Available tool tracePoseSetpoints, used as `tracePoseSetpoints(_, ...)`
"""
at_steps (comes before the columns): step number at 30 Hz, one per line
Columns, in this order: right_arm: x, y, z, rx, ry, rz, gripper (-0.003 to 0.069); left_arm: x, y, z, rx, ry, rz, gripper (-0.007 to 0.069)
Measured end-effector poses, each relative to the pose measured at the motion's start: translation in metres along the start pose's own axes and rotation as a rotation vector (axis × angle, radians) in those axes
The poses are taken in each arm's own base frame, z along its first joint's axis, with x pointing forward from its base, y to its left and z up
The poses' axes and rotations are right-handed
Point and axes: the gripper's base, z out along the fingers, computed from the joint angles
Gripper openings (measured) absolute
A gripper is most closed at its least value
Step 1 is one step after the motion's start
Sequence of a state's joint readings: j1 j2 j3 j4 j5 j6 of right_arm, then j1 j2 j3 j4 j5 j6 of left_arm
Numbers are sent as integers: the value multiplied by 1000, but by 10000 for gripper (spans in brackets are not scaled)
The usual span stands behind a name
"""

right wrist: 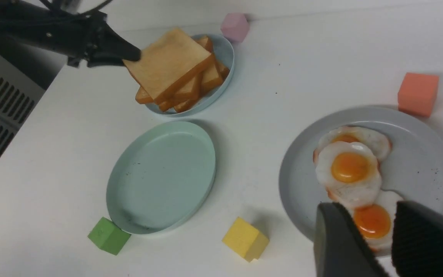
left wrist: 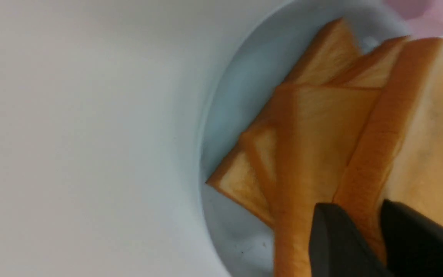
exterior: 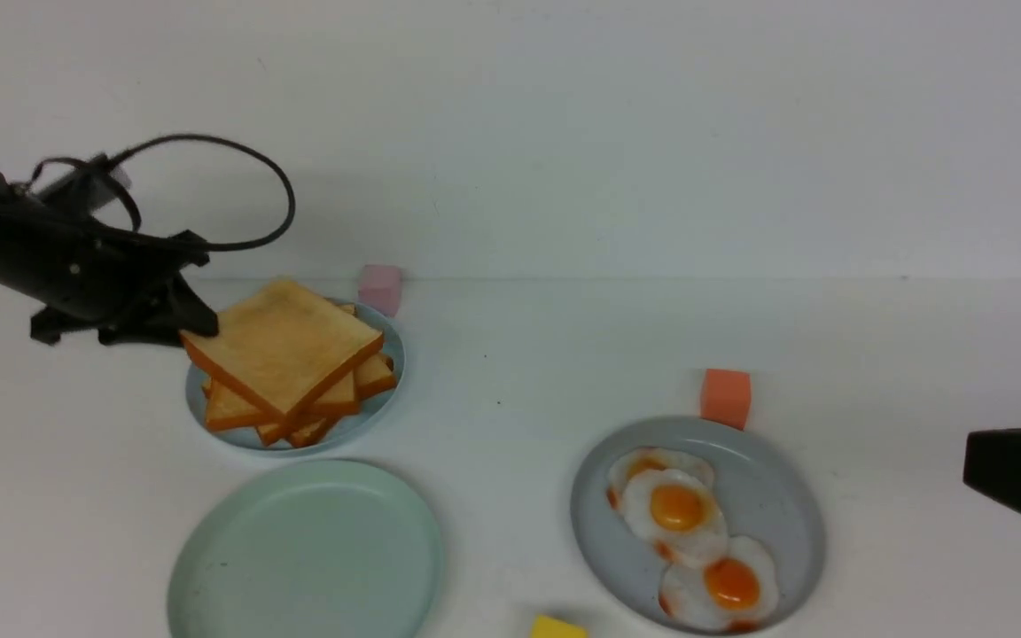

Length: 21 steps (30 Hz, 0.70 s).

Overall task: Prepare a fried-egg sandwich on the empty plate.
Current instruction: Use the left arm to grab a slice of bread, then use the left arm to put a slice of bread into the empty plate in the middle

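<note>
Front view: a white table (exterior: 510, 354) under everything. Next in size, the grey-blue plate (exterior: 781, 505), right of centre toward the near edge. Carries three fried eggs (exterior: 677, 509) overlapping in a row, yolks up.

Then the empty plate (exterior: 307, 554), pale mint green, at the near left. Holds nothing. Sits just in front of the pale-blue plate (right wrist: 227, 52) and well apart from the grey-blue one.

On the pale-blue plate, smaller and further back, a fanned pile of toast (exterior: 231, 409). Above the pile, the top toast slice (exterior: 284, 350), tilted. Unclear whether touching the slices beneath.

Left gripper (exterior: 202, 326): reaching in from the left, pinching that top toast slice by its left corner, one dark finger on each face of the crust in the left wrist view.

Right gripper (right wrist: 365, 219): spread, nothing between the fingers, hovering high to the right of the grey-blue plate.

Smallest, four cubes:
- orange cube (exterior: 726, 398) just behind the grey-blue plate
- pink cube (exterior: 379, 288) just behind the pale-blue plate
- yellow cube (exterior: 557, 628) at the near edge between the two front plates
- green cube (right wrist: 109, 235) just beside the empty plate's near rim
</note>
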<state>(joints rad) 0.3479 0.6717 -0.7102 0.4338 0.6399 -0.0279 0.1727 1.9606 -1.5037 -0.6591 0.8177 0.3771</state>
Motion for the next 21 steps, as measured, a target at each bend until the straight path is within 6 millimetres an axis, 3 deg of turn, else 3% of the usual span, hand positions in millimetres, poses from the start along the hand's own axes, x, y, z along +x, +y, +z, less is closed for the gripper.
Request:
tracePoseSetpoints(5, 0, 0, 0, 1, 4, -2, 241, 6, -29, -41, 103, 31, 377, 132)
tracePoseSetpoints(9, 0, -1, 0, 7, 4, -10, 241, 23, -41, -54, 236, 148, 702, 129)
tracePoseSetpoints(13, 0, -3, 0, 28, 5, -38, 241, 33, -38, -47, 270, 189, 788, 129)
tracePoseSetpoints(21, 1, -3, 0, 38, 7, -51, 241, 68, -49, -10, 267, 297, 876, 129)
